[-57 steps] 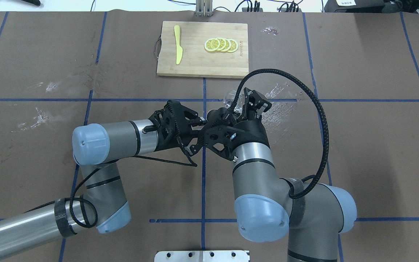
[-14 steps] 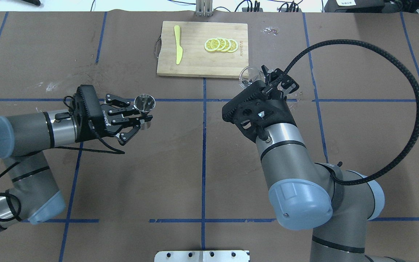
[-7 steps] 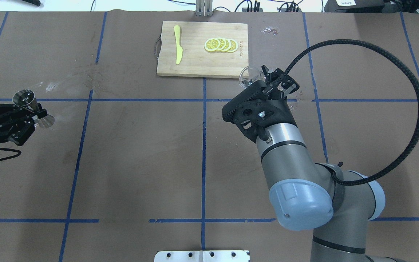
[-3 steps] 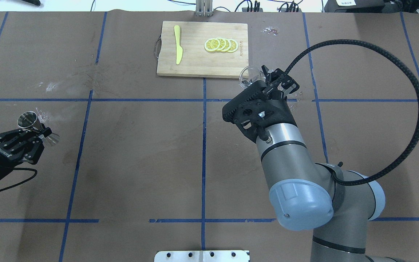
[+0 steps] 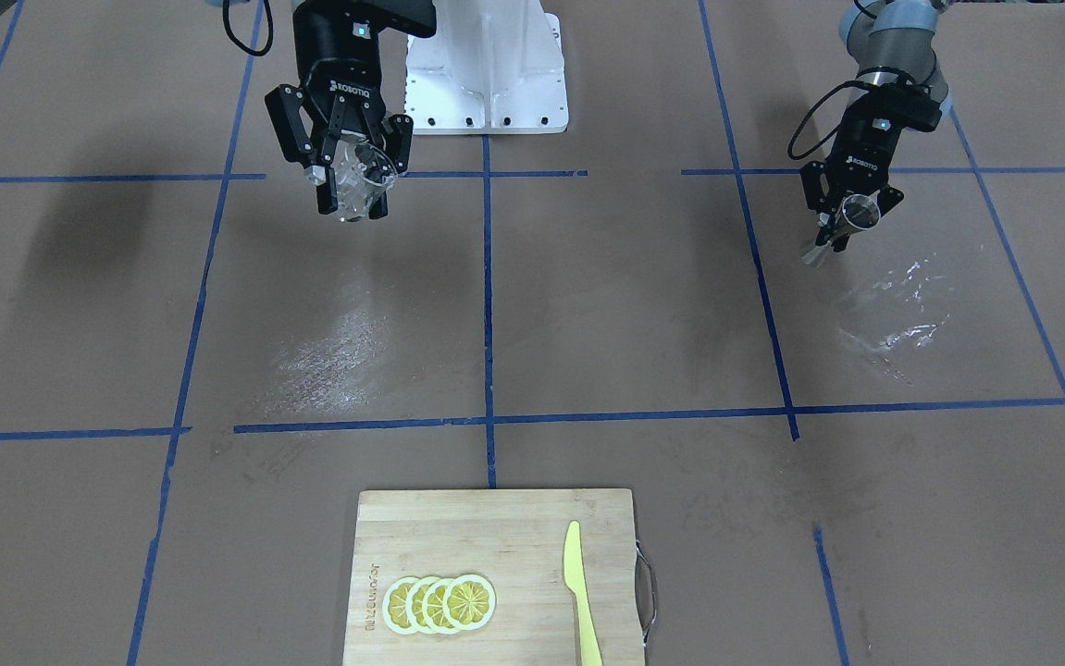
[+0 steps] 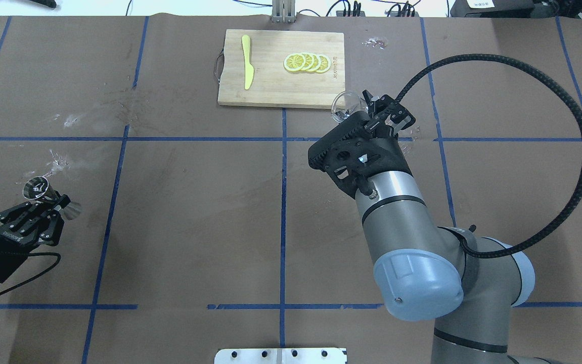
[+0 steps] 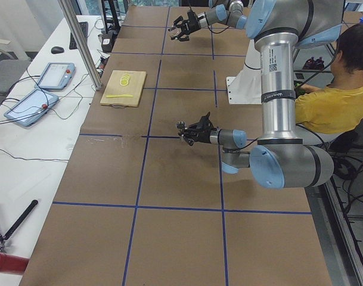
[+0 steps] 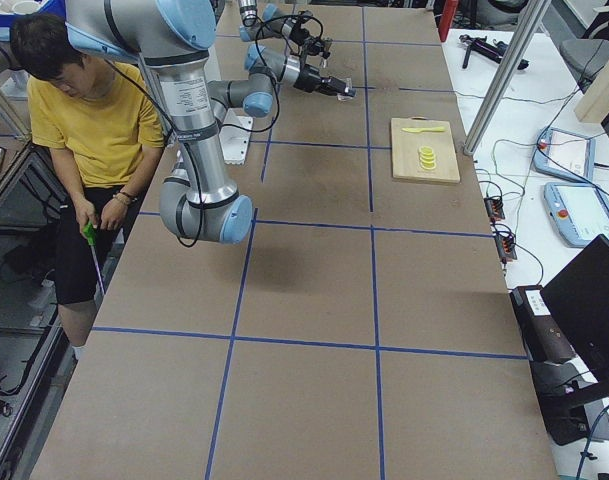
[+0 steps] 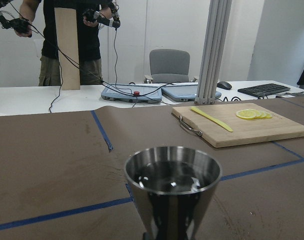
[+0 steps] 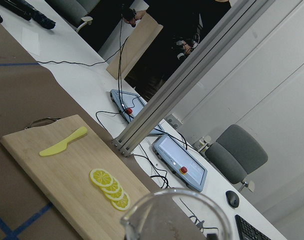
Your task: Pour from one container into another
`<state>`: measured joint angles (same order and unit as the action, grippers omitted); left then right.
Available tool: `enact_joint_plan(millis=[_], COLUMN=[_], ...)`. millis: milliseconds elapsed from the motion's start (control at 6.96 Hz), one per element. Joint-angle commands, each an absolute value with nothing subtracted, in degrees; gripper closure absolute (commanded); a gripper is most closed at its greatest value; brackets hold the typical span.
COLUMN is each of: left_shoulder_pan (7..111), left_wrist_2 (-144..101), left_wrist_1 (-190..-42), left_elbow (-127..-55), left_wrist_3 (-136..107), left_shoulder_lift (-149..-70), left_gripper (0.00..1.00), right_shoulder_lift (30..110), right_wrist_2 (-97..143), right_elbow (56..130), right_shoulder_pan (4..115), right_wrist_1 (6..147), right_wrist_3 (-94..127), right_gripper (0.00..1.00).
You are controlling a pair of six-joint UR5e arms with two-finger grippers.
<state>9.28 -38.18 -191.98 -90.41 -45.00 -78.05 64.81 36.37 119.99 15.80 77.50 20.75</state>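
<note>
Lower left of the overhead view: left gripper (image 6: 55, 199) clamped on the narrow waist of the metal jigger (image 6: 36, 188), held clear of the brown table (image 6: 194, 212). The front-facing view shows this pair at its upper right, near a wet streaked patch (image 5: 893, 314). Left wrist view: the jigger's upper cup fills the lower centre and stands upright, with a glossy surface inside; liquid or bare metal, cannot tell.

Upper centre of the overhead view: right gripper (image 6: 371, 107) with its fingers closed on the small clear glass (image 6: 342, 102), just off the lower right corner of the wooden cutting board (image 6: 270, 91). Front-facing view, upper left: the glass sits between the fingers, above the table. Its contents cannot be told.

The board carries a fanned row of lemon slices (image 6: 307, 62) and a yellow knife (image 6: 247, 61), apart from each other.

Jigger and glass are well apart — opposite halves of the table
</note>
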Motion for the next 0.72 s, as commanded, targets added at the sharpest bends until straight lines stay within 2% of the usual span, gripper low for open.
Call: enact_joint_plan(millis=[0, 575], left_shoulder_pan=[6.9, 6.3], left_wrist_2=[-34.2, -29.0], left_wrist_1=[-191.4, -191.2], left_elbow=[-89.1, -85.0], left_wrist_3=[-46.0, -46.2], left_shoulder_lift=[-78.6, -82.9], left_gripper=[1.0, 1.0], right_shoulder_lift=[64.7, 64.7], right_wrist_2=[36.3, 36.3], right_elbow=[120.1, 120.0], right_shoulder_pan=[15.7, 15.8], right_wrist_1=[77.4, 77.4], right_wrist_3=[20.7, 20.7], right_gripper=[1.0, 1.0])
